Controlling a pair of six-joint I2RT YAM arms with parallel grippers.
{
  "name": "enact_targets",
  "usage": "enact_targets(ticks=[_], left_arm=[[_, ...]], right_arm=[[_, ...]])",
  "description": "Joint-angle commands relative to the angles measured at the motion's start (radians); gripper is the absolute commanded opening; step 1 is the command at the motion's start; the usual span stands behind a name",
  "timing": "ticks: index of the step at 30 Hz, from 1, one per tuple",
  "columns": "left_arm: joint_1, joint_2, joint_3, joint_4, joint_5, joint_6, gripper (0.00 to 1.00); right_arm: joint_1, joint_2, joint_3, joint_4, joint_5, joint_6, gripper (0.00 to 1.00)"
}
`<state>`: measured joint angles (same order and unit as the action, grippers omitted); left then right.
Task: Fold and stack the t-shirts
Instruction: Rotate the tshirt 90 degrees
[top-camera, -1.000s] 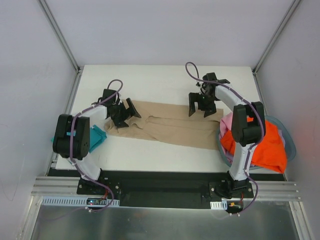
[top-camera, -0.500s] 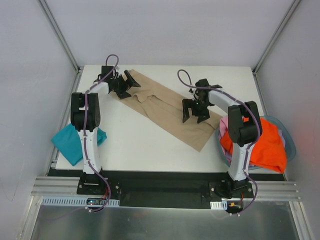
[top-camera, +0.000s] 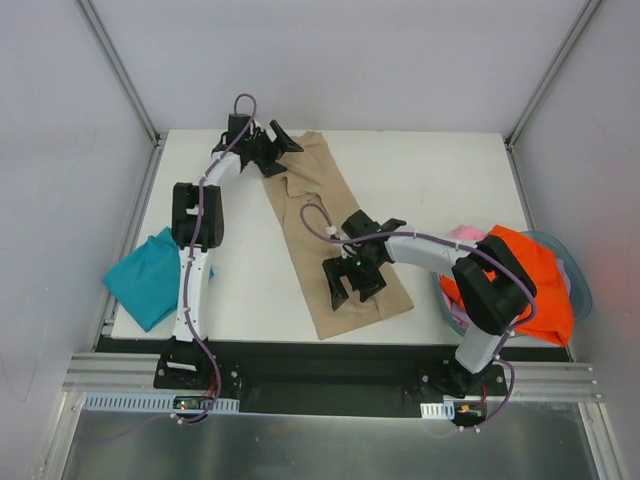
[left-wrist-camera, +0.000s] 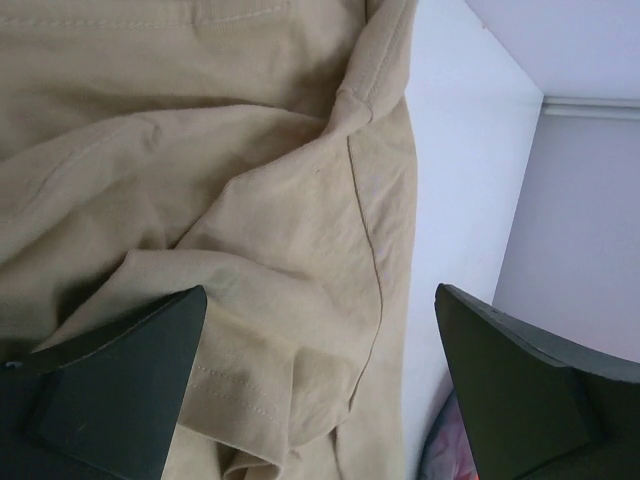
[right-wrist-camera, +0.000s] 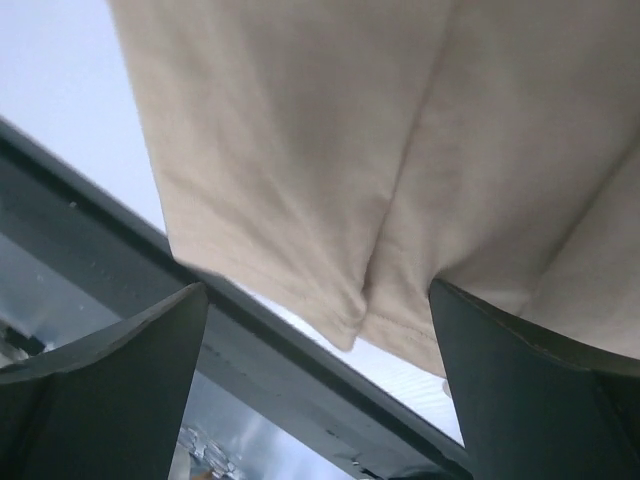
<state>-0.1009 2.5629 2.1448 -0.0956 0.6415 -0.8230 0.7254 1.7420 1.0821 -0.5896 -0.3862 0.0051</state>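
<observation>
Left jaws: spread wide, holding nothing; their fingers (left-wrist-camera: 110, 380) stand apart over the rumpled far end of the tan shirt (top-camera: 330, 240).
Right jaws: also spread wide, holding nothing; their fingers (right-wrist-camera: 100, 370) straddle the shirt's near end, where a hemmed edge lies by the counter's front edge.
Contact: cannot tell whether either pair of fingertips touches the cloth (the tips show in both wrist views, but not whether they touch).
Left arm (top-camera: 200, 215): stretched far forward, wrist at the far left of the counter (top-camera: 440, 180).
Right arm (top-camera: 430, 248): reaching across leftward to near the middle of the counter's front.
Tan shirt: laid out as a long strip, running on a slant from far left-centre to the near edge; folds and stitched seams show near the left jaws, smoother cloth under the right jaws.
Teal shirt (top-camera: 150, 285): folded flat at the counter's left edge, partly overhanging it, well apart from the tan shirt.
Orange shirt (top-camera: 530, 290): heaped in the basket (top-camera: 583, 290) at the right edge.
Pink shirt (top-camera: 462, 235): a small patch showing beside the orange one, next to the right arm.
</observation>
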Motion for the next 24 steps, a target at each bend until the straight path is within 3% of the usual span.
enact_targets(ticks=[1,5,10,18,21,24], left_arm=[[-0.072,0.100,0.176,0.004,-0.061,-0.070,0.99],[-0.092,0.189,0.253,0.120,-0.108,-0.119,0.99],[-0.095,0.201,0.254,0.462,-0.036,-0.269,0.99],[-0.094,-0.042,0.254,0.318,-0.022,-0.078,0.99],[-0.088,-0.208,0.156,0.244,-0.011,0.011,0.99],[-0.085,-0.407,-0.072,0.217,0.024,0.065,0.99]], right_arm=[[0.069,-0.050,0.042,0.037,-0.074,0.068,0.97],[0.072,-0.097,0.113,0.019,-0.034,0.052,0.97],[0.068,-0.177,0.159,-0.044,0.090,0.001,0.97],[0.003,-0.298,0.127,-0.102,0.279,0.001,0.97],[-0.014,-0.328,0.105,-0.111,0.296,0.004,0.97],[-0.021,-0.352,0.084,-0.119,0.296,0.024,0.97]])
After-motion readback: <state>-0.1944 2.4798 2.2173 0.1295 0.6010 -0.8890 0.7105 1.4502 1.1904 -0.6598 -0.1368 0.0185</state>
